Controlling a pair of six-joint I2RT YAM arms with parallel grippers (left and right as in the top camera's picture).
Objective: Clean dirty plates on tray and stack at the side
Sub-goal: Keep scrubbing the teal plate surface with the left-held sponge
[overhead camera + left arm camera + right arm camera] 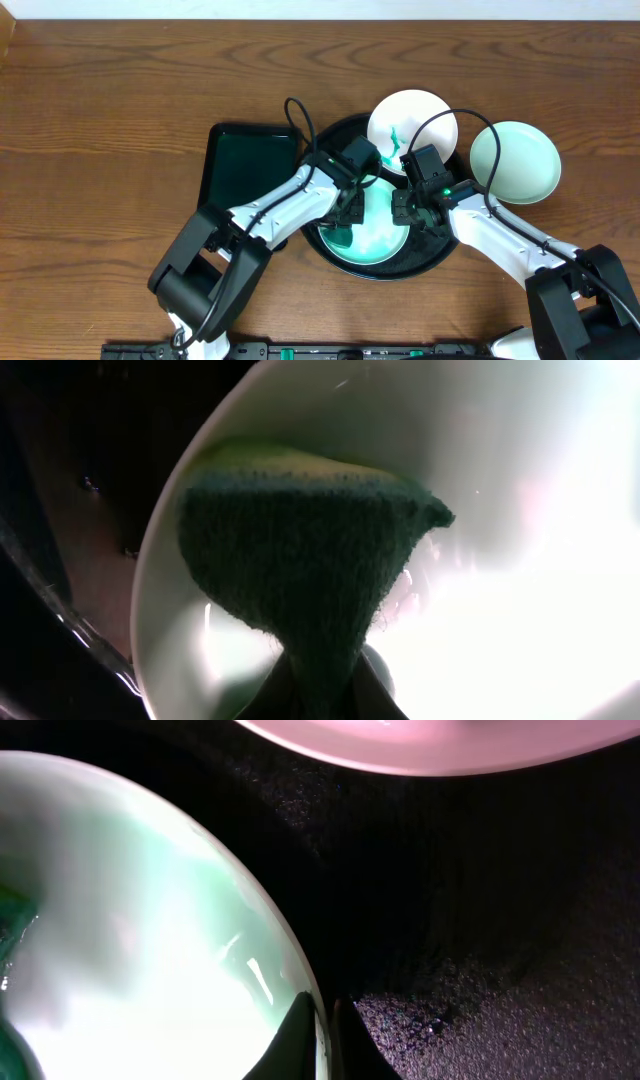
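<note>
On the tray (415,262), the mint plate (380,238) is pinched at three o'clock by the right gripper (322,1020); the sponge (300,550), clamped in the left gripper (318,685), should be pressed flat.

A large round glossy black tray (436,262) sits mid-table (100,120). Inside it a pale mint-green plate (378,240) lies flat, partly hidden. A white plate (420,118) with a dark green smear (396,137) overlaps the tray's far rim. A second mint-green plate (515,162), clean-looking, rests on the table just right of the tray.
</note>
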